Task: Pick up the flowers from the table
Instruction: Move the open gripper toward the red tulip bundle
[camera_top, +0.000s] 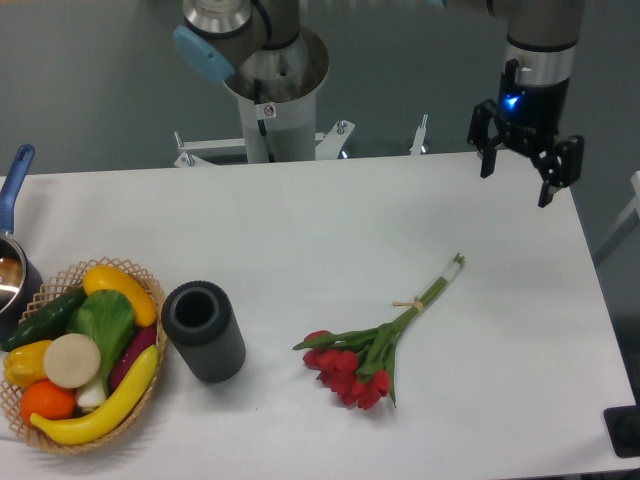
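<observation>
Gripper (518, 172) hangs high over the table's (300, 230) far right corner, jaws spread and holding nothing. The flowers (375, 340) lie untouched toward the near edge, right of centre, stems pointing at the far right. Approach step: it must travel over, drop, and close on the stems.

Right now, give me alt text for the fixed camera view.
A bunch of red tulips lies on a white table, with the open pincer hovering above the far right corner. At left sit a dark cylinder and a produce basket.
</observation>
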